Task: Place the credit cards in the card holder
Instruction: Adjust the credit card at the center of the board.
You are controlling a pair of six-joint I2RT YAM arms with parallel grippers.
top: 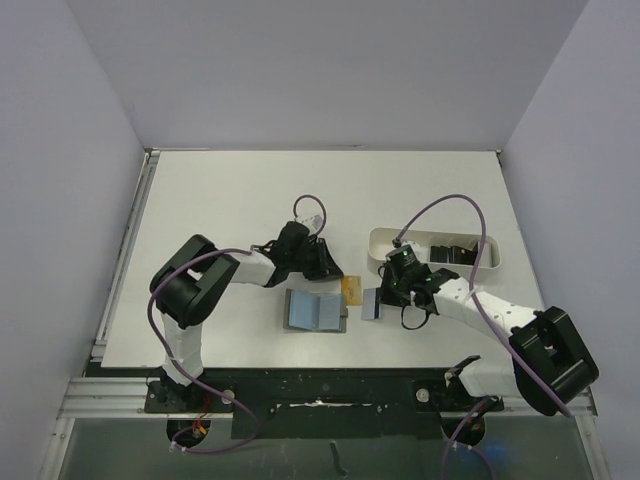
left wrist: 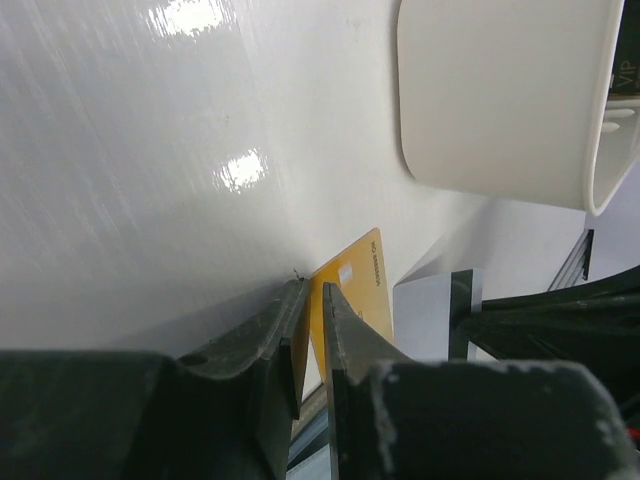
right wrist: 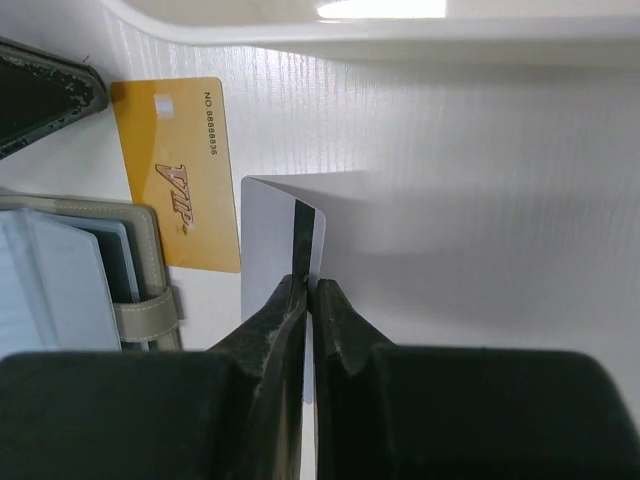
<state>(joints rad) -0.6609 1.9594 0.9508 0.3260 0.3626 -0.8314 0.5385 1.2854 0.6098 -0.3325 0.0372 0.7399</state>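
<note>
The card holder (top: 313,310) (right wrist: 60,270) lies open on the table, its light blue pockets facing up. A gold credit card (top: 352,290) (left wrist: 360,280) (right wrist: 180,170) lies at the holder's far right corner. The tips of my left gripper (top: 333,272) (left wrist: 312,285) stand a narrow slit apart at that card's corner, and a pinch is unclear. My right gripper (top: 388,298) (right wrist: 308,283) is shut on the edge of a pale card with a black stripe (top: 372,303) (right wrist: 270,230), just right of the gold card. Dark cards (top: 450,252) lie in the white tray.
The white oblong tray (top: 380,245) (left wrist: 500,100) (right wrist: 400,40) stands right behind my right gripper, close to both wrists. The two grippers are only about two card widths apart. Purple cables loop over both arms.
</note>
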